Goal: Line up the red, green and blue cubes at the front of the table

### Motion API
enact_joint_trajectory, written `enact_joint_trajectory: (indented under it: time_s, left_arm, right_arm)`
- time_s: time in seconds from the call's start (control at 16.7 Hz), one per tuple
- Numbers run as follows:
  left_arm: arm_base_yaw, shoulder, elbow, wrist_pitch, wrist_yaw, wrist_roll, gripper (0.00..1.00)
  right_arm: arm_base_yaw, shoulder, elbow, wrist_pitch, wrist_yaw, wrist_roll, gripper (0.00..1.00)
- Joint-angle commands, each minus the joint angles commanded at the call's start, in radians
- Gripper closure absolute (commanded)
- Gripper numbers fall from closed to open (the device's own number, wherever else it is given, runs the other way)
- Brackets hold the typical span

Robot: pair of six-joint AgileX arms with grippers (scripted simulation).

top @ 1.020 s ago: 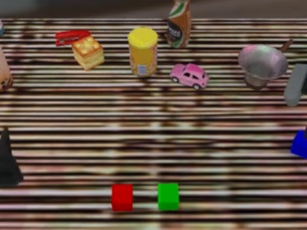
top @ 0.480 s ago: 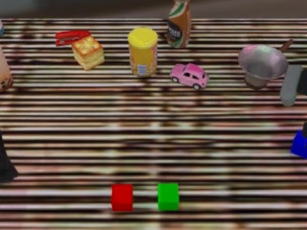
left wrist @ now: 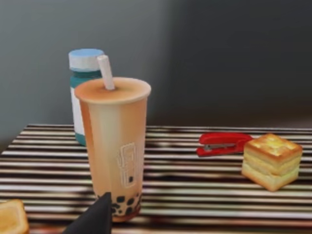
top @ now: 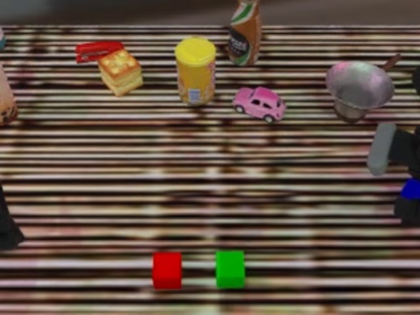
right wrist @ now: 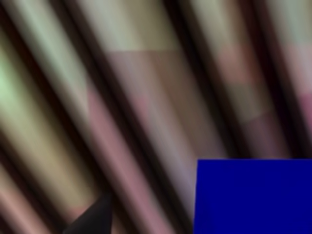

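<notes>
My right gripper (top: 408,197) hangs low at the table's right edge, my left arm (top: 6,223) parked far left.

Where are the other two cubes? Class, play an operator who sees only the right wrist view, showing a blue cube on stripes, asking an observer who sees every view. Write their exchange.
Observer: The red cube and green cube sit side by side, apart, near the table's front edge, red on the left.
Operator: Where on the table is my blue cube?
Observer: The blue cube is at the right edge, partly under the right hand.
Operator: And the left hand?
Observer: The left hand is at the left edge, far from all cubes.
</notes>
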Motion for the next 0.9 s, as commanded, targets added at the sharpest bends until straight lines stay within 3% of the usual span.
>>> enact_joint_trajectory:
  time_s: [0.3, 0.9]
  left_arm:
    - [0.0, 0.0, 0.0, 0.0, 0.0, 0.0, 0.0]
    - [0.0, 0.0, 0.0, 0.0, 0.0, 0.0, 0.0]
  right_arm:
    - [0.0, 0.013, -0.016, 0.023, 0.0, 0.0, 0.0]
    - [0.0, 0.013, -0.016, 0.023, 0.0, 0.0, 0.75]
